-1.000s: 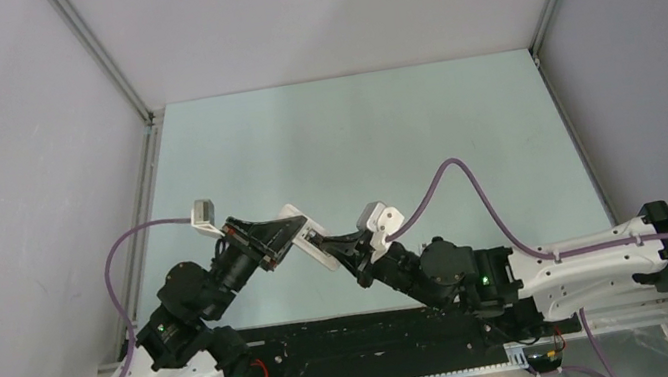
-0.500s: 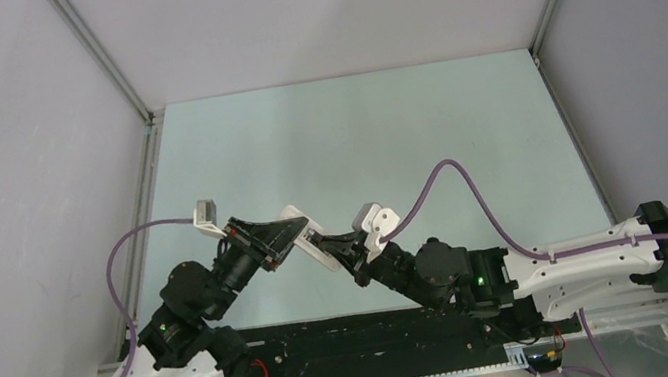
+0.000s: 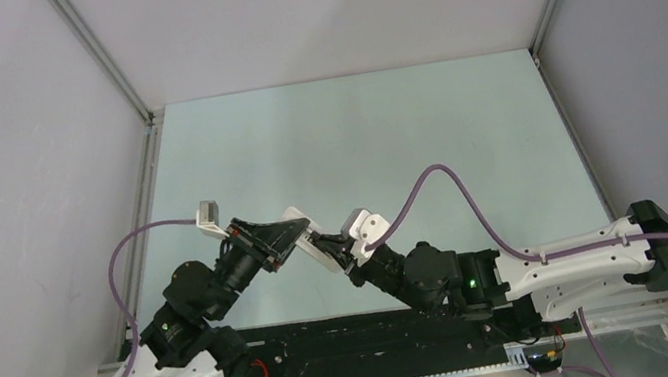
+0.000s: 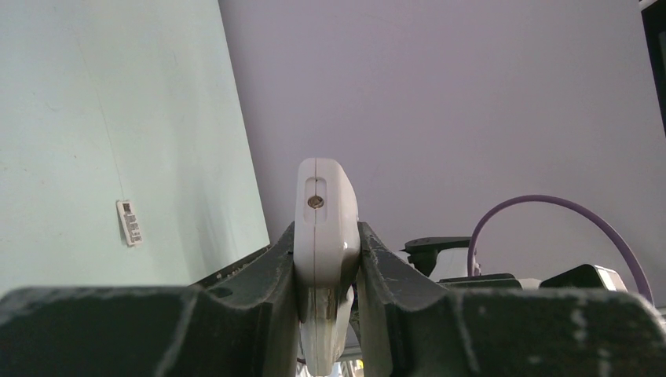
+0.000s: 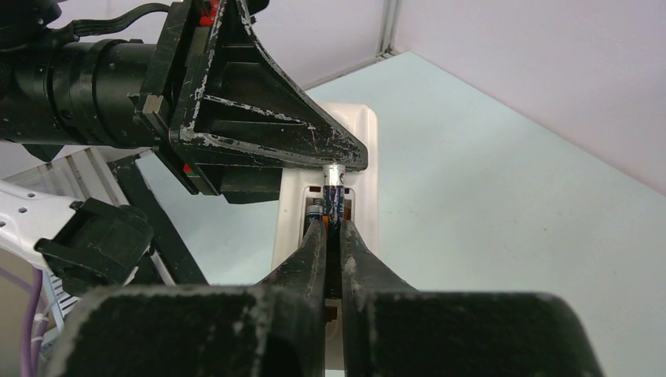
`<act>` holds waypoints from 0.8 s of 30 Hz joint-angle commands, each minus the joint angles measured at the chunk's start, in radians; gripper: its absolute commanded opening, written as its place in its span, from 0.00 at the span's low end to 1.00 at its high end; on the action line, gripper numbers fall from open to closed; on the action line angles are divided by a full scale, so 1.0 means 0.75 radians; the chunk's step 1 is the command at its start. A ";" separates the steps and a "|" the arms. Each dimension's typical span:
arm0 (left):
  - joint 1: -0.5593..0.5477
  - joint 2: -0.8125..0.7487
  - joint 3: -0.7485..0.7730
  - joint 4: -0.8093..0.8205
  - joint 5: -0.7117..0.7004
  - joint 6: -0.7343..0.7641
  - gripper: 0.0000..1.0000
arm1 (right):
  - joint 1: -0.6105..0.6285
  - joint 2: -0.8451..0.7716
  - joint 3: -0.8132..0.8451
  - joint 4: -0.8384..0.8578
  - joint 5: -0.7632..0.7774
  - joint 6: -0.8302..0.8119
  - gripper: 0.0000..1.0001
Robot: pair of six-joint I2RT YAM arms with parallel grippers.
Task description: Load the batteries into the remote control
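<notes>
Clamped by its two broad faces in the left gripper (image 4: 326, 232), jaws pressed tight against the plastic: the white remote control (image 4: 324, 196), carried off the table (image 3: 421, 124) and seen edge-on from the left wrist, one end jutting past the fingertips. Battery compartment open and turned toward the right arm. Set lengthwise in that compartment, a dark battery (image 5: 333, 198) with a bright metal end, that end just under the edge of the left gripper's black finger. Pinched at its lower part by the right gripper (image 5: 331, 229), fingers almost together, only the slim cell between them. Both grippers nose to nose from above, left gripper (image 3: 288, 239) and right gripper (image 3: 326, 247) meeting at the remote control (image 3: 299, 222), over the near part of the table, left of centre. Beyond, a broad stretch of pale green surface up to the far wall, and more of it off to the right. Grey walls on three sides, the left one nearest. Arching over the table behind the right wrist, a purple cable (image 3: 437, 173). Flat on the surface, well apart, a small white printed tag (image 4: 129, 222).
</notes>
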 commanded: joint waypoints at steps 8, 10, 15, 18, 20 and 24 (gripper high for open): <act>-0.006 -0.011 0.004 0.082 0.001 -0.023 0.00 | 0.024 -0.001 0.052 -0.070 0.106 -0.031 0.07; -0.006 -0.010 0.003 0.083 0.003 -0.023 0.00 | 0.026 -0.005 0.051 -0.085 0.107 -0.021 0.08; -0.006 -0.003 0.010 0.082 0.003 -0.023 0.00 | 0.027 -0.003 0.052 -0.100 0.107 -0.016 0.14; -0.006 -0.004 0.010 0.082 0.004 -0.022 0.00 | 0.029 -0.002 0.052 -0.105 0.110 -0.014 0.18; -0.005 -0.006 0.009 0.082 0.003 -0.022 0.00 | 0.029 -0.004 0.052 -0.107 0.112 -0.011 0.20; -0.005 -0.009 0.008 0.083 0.006 -0.022 0.00 | 0.029 -0.003 0.052 -0.100 0.116 -0.013 0.24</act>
